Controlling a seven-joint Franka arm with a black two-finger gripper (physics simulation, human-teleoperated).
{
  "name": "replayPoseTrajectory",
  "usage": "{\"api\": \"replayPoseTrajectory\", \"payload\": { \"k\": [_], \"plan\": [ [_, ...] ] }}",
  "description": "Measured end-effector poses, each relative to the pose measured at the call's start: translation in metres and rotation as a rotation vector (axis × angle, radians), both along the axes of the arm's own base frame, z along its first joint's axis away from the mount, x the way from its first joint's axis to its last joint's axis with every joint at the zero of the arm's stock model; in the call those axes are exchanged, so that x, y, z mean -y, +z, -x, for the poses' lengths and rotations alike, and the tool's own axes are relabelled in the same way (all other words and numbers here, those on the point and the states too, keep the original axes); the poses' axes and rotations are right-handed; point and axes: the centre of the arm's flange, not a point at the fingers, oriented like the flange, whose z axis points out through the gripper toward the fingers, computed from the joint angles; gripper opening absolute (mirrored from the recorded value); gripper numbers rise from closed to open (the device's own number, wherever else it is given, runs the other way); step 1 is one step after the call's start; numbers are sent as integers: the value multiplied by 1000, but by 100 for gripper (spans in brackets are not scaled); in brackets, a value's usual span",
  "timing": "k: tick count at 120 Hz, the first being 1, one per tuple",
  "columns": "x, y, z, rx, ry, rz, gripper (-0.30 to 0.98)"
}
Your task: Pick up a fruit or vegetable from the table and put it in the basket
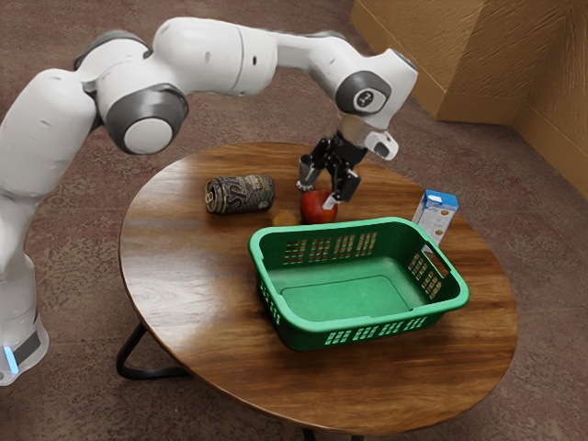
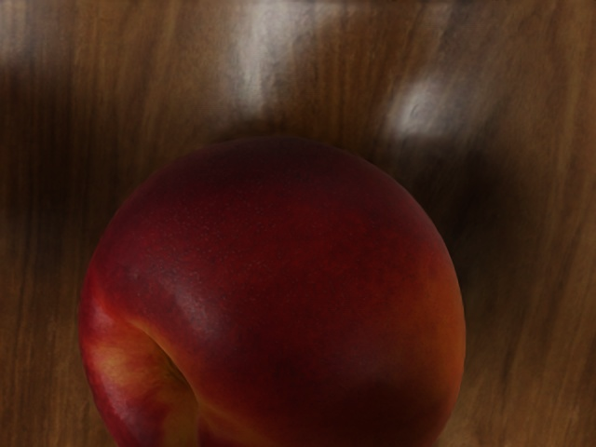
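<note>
In the exterior view my gripper (image 1: 319, 193) points down over a red peach or nectarine (image 1: 318, 209), its two fingers standing wide apart at the fruit's upper part, one on each side. The fruit rests on the wooden table just behind the green basket (image 1: 358, 326), close to its far rim. Under my hand in the wrist view, the red fruit (image 2: 279, 289) appears large, with its stem hollow showing and wood grain around it. Nothing is seen inside the basket.
A dark patterned can (image 1: 241, 194) lies on its side toward the exterior view's left. A blue and white carton (image 1: 435, 217) stands beyond the basket's right end. A small yellow-brown thing (image 1: 285, 219) is partly hidden behind the basket's far rim.
</note>
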Motion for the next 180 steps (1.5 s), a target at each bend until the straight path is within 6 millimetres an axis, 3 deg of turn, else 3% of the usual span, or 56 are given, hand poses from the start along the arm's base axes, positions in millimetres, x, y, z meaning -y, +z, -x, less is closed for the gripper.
{"api": "replayPoseTrajectory", "payload": {
  "k": [31, 71, 94, 113, 119, 127, 140, 157, 180],
  "plan": [
    [-1, -29, -11, -25, 4, 3, 70],
    [-5, -53, -23, -30, 9, 8, 68],
    [-6, -60, -25, -35, 15, 15, 57],
    [1, -28, -26, 19, 1, 14, 52],
    [4, -6, -22, 52, -5, 17, 50],
    [16, 38, -13, 116, -26, 20, 50],
    [52, 88, -5, 195, -88, 28, 51],
    [90, 103, -4, 222, -150, 33, 50],
    [141, 100, -7, 223, -231, 45, 50]
  ]
}}
